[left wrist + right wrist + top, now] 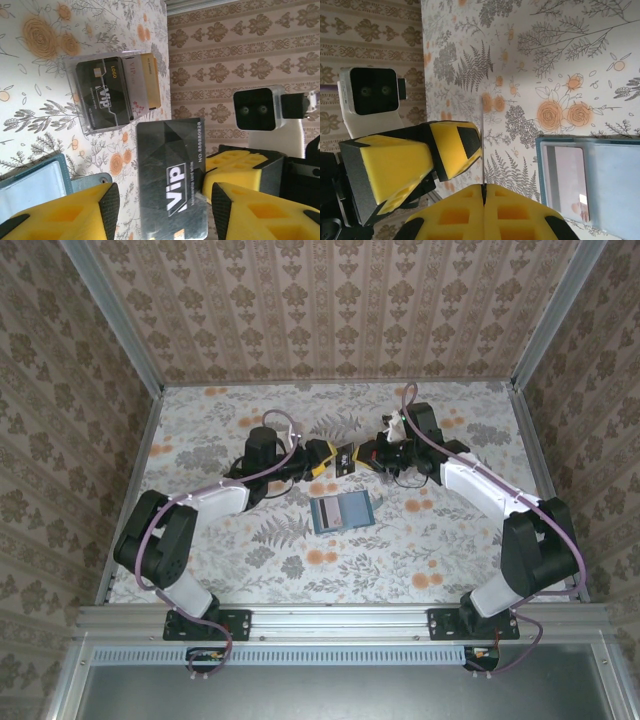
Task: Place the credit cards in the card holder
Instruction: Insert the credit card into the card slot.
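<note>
Right tool (484, 187) clenched on black VIP card (167, 165) above worktop (430, 550), left tool (165, 207) released, jaws either side of card, wallet (340, 512) open flat nearby, box (107, 95) of cards beyond.

Card (172, 185) glossy plastic; box (75, 107) clear (probably plastic).

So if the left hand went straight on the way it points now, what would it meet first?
The dark grey plastic VIP card, standing between the fingers of the open left hand and pinched by the right hand. The right hand's fingers likely come next; depth is unclear.
</note>
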